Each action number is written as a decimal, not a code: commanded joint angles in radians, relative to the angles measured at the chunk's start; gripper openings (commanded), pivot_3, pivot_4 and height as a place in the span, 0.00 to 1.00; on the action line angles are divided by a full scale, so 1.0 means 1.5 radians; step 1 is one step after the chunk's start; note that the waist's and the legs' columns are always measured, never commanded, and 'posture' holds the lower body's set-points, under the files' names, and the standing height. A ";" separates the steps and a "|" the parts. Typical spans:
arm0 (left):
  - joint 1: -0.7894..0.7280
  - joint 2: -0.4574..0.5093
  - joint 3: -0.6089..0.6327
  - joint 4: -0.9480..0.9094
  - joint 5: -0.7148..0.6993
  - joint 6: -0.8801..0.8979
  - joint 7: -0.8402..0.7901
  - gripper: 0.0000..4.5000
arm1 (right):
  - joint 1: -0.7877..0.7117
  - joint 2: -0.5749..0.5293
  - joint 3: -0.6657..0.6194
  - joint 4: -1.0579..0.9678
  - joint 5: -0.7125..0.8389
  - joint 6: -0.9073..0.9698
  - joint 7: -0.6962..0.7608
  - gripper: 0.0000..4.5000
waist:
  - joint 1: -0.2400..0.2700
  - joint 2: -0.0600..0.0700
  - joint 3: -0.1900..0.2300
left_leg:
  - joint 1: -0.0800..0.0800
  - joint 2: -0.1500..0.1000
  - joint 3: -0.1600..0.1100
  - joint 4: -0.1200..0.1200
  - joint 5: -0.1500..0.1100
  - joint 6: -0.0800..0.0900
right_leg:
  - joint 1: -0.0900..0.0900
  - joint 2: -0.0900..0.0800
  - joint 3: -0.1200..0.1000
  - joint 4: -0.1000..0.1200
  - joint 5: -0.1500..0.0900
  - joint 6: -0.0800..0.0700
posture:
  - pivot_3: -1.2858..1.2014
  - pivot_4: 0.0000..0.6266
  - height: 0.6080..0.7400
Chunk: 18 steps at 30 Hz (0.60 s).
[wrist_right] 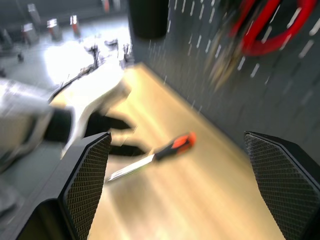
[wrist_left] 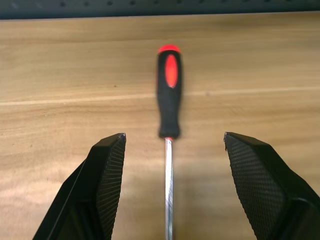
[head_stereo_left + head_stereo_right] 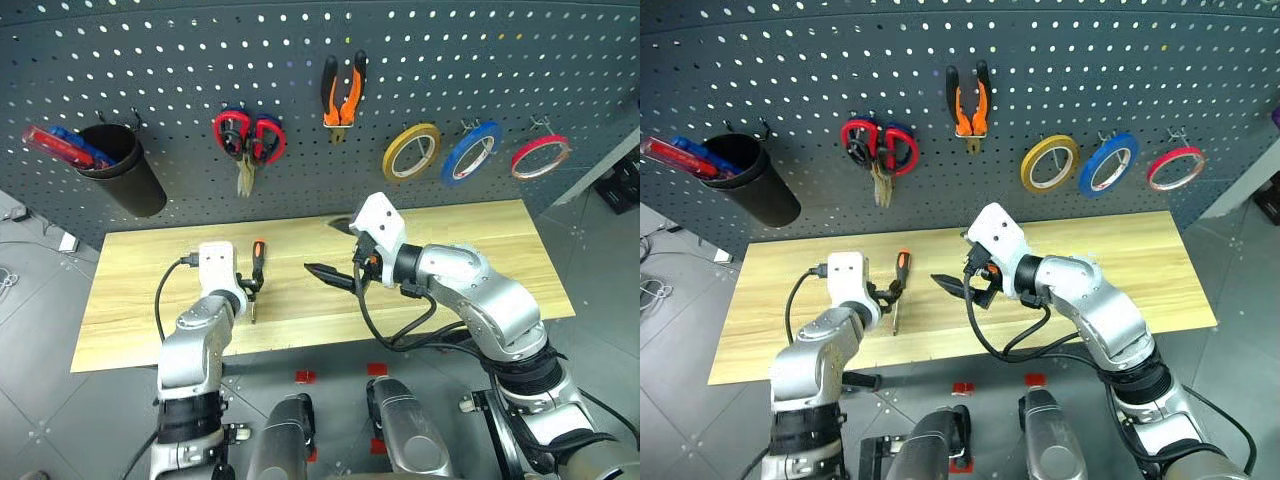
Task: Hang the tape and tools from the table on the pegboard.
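My left hand (image 2: 170, 187), fingers spread, straddles the screwdriver (image 2: 169, 97) lying flat on the surface (image 3: 480, 255). I should close on the shaft near the handle. Right hand (image 3: 335, 277) open, empty.

text: none legible | labels: none (tools, tape rolls unmarked)

Head pair high and wide, wrist cameras low and close

Both eye views look down from above the table (image 3: 480, 240) toward the pegboard (image 3: 180, 60); each wrist view sits near the tabletop, sharing the screwdriver (image 2: 169, 95) with the head views.
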<state>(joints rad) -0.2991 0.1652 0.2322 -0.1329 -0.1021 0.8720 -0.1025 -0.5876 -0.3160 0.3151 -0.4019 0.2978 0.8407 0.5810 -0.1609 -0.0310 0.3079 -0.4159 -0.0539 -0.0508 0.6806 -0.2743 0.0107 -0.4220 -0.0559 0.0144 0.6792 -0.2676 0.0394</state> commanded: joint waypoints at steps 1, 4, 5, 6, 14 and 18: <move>-0.060 0.029 0.019 0.097 -0.011 -0.001 -0.003 0.73 | -0.032 0.005 0.005 -0.024 0.011 0.055 -0.008 1.00 | -0.001 0.000 0.004 | 0.000 0.000 0.000 0.000 0.000 0.000 | 0.000 0.000 0.000 0.000 0.000 0.000 | 0.39 0.61 1.00; -0.115 0.056 0.011 0.200 -0.012 -0.004 -0.020 0.73 | -0.047 0.008 0.007 -0.024 0.020 0.083 -0.002 1.00 | -0.001 -0.001 0.009 | 0.000 0.000 0.000 0.000 0.000 0.000 | -0.001 0.000 0.000 0.000 0.000 0.000 | 0.39 0.62 1.00; -0.127 0.060 0.009 0.228 -0.014 -0.008 -0.025 0.73 | -0.049 0.009 0.007 -0.025 0.021 0.089 -0.002 1.00 | -0.002 -0.001 0.011 | 0.000 0.000 0.000 0.000 0.000 0.000 | -0.001 0.000 0.000 0.000 0.000 0.000 | 0.39 0.63 1.00; -0.145 0.070 0.001 0.269 -0.009 -0.024 -0.034 0.73 | -0.053 0.009 0.008 -0.026 0.022 0.092 -0.001 1.00 | -0.002 -0.001 0.012 | 0.000 0.000 0.000 0.000 0.000 0.000 | -0.001 0.000 0.000 0.000 0.000 0.000 | 0.39 0.63 1.00; -0.228 0.122 -0.074 0.468 0.027 -0.109 -0.097 0.65 | -0.064 0.007 0.013 -0.033 0.033 0.105 -0.001 1.00 | -0.003 -0.002 0.016 | -0.001 0.000 0.000 0.000 0.000 0.000 | -0.002 0.000 0.000 0.000 0.000 0.000 | 0.38 0.61 1.00; -0.232 0.150 -0.104 0.486 0.043 -0.159 -0.127 0.40 | -0.067 0.004 0.012 -0.032 0.038 0.106 0.002 1.00 | -0.004 -0.002 0.016 | 0.000 0.000 0.000 -0.001 0.000 0.000 | -0.002 0.000 0.000 0.000 0.000 0.000 | 0.38 0.59 1.00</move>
<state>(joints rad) -0.6538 0.3731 0.0965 0.5841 -0.0598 0.6639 -0.2727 -0.6731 -0.3099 0.3370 -0.4024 0.3360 0.9993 0.5715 -0.1666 -0.0339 0.3318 -0.4164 -0.0536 -0.0508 0.6798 -0.2741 0.0100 -0.4246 -0.0562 0.0144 0.6794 -0.2675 0.0393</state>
